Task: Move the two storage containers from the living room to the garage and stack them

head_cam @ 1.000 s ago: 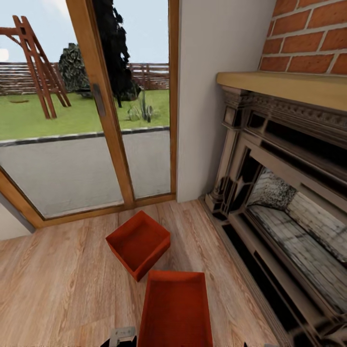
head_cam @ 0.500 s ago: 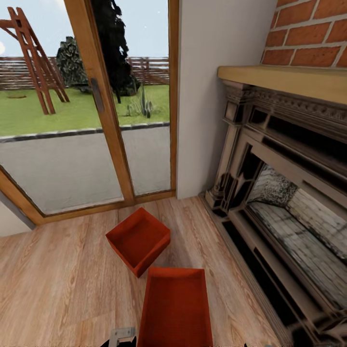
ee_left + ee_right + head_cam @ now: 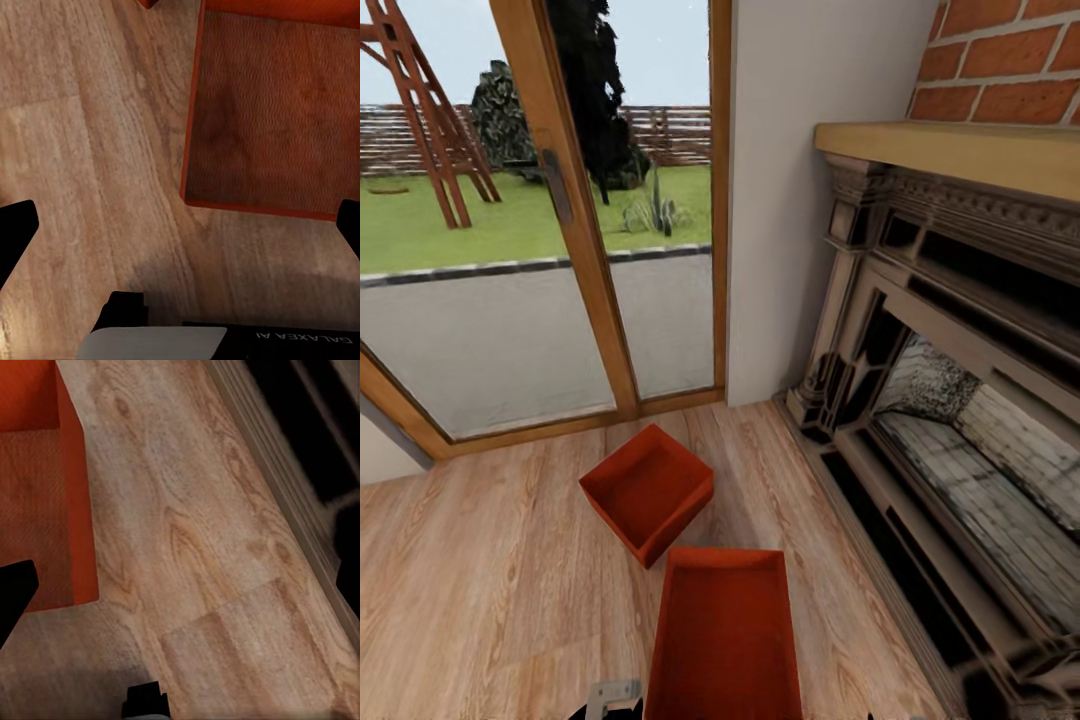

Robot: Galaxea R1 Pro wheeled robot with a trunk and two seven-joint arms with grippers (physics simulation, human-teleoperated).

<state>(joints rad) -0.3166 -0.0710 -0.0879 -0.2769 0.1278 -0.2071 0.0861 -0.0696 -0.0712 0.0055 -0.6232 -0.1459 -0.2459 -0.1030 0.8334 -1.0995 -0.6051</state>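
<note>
Ornate dark fireplace (image 3: 950, 400) noted. Wooden mantel (image 3: 960, 160) above it, red brick wall (image 3: 1010, 70) higher; wood-framed glass doors (image 3: 560, 230) to its left.

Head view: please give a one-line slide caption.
Two rust-red storage containers on wood-plank floor between glass doors and fireplace.

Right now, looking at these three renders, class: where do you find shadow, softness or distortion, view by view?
Head view: fireplace lines smear toward the right edge, and the door frame leans from wide-angle distortion; lighting is even daylight. Left wrist view: a soft dark shadow lies on the wood floor beside the nearer container. Right wrist view: a similar dim patch lies along one edge of the frame, and the plank grain is slightly blurred.
</note>
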